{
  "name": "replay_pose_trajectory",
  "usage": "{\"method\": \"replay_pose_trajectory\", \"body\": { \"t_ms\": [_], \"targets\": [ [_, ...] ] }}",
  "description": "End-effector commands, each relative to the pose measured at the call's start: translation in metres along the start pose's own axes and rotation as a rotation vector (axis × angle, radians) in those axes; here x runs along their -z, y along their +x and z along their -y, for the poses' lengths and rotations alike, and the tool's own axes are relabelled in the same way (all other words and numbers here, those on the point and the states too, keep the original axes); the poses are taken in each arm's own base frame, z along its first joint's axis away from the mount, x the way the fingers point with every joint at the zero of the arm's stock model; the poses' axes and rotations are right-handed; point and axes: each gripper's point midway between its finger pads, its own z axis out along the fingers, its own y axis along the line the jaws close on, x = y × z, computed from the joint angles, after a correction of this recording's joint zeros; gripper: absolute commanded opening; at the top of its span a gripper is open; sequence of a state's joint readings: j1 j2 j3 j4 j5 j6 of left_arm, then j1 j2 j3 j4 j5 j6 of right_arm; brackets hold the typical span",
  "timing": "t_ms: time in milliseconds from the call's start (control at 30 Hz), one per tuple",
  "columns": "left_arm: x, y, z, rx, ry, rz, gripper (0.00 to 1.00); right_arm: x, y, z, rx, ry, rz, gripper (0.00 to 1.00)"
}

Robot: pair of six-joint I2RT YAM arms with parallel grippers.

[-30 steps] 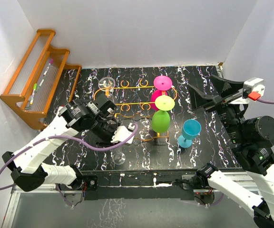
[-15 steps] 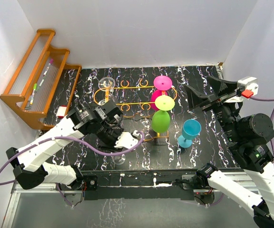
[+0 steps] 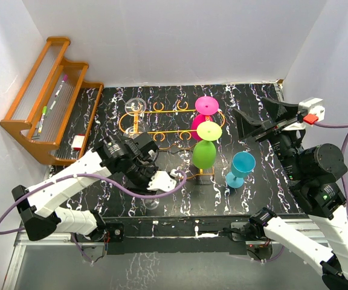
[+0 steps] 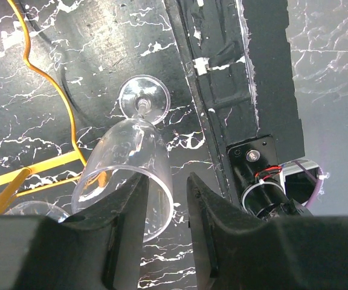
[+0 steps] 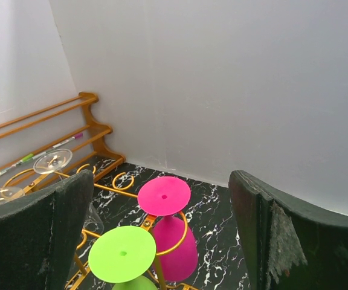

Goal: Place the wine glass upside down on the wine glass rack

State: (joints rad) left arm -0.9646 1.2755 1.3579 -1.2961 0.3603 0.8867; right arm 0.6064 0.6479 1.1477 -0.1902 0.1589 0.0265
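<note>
We see the clear stemmed wine glass (image 4: 128, 163) standing upright on the black, white-veined worktop (image 3: 186, 206). It is close to the near edge, a little left of the middle, and just in front of the orange-gold wire wine glass rack (image 3: 169, 132), not on it. The left gripper (image 4: 167, 181) hangs right over the bowl. Its fingers are slightly parted, and in the narrow gap between them we see the right wall of the bowl. We cannot tell whether either finger touches the glass. The foot of the glass rests flat on the worktop, beyond the fingertips toward the near edge.

The rack stands in the middle of the worktop and reaches toward the far edge. At its right end a pink plastic wine glass (image 3: 205, 106) and a lime-green plastic wine glass (image 3: 204, 154) hang foot up. At its far-left corner a second clear glass (image 3: 136, 106) hangs the same way. A turquoise plastic goblet (image 3: 241, 168) stands upright just right of the rack. The right gripper (image 5: 161, 181) is raised above the right side of the worktop, fingers spread wide and holding nothing. A stepped brown wooden shelf (image 3: 44, 99) carrying marker pens (image 3: 59, 87) sits beyond the far-left corner.
</note>
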Motion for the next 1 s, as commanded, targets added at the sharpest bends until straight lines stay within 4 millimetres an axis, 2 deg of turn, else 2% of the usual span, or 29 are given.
{"method": "replay_pose_trajectory", "body": {
  "t_ms": [0,67,133,200,333,467,600,767,867,967],
  "targets": [
    [-0.001,-0.001,0.005,-0.001,-0.001,0.021,0.26,0.0,-0.01,0.001,0.011,0.003,0.04,0.98],
    [-0.004,-0.002,0.007,0.006,0.007,0.029,0.16,0.0,-0.01,0.001,0.011,0.005,0.04,0.98],
    [-0.003,-0.006,0.008,0.005,0.014,0.041,0.0,0.0,-0.01,0.002,0.013,0.006,0.041,0.98],
    [0.003,-0.016,0.008,-0.003,0.006,0.072,0.0,0.0,-0.013,0.002,0.015,0.01,0.046,0.98],
    [0.032,-0.053,0.0,-0.021,-0.022,0.167,0.0,-0.002,-0.027,0.003,0.021,0.014,0.067,0.98],
    [0.065,-0.1,-0.004,-0.02,-0.042,0.335,0.0,-0.002,-0.062,-0.004,0.007,-0.019,0.101,0.98],
    [0.098,-0.137,-0.012,-0.031,-0.064,0.438,0.0,0.001,-0.095,-0.005,-0.002,-0.025,0.163,0.98],
    [0.145,-0.178,-0.005,-0.06,-0.073,0.609,0.0,0.005,-0.14,-0.005,-0.041,-0.021,0.257,0.98],
    [0.179,-0.197,-0.012,-0.13,-0.165,0.706,0.0,0.006,-0.159,-0.004,-0.073,-0.013,0.307,0.98],
    [0.216,-0.218,-0.029,-0.203,-0.316,0.787,0.0,0.009,-0.174,0.005,-0.119,0.038,0.388,0.99]
  ]
}}
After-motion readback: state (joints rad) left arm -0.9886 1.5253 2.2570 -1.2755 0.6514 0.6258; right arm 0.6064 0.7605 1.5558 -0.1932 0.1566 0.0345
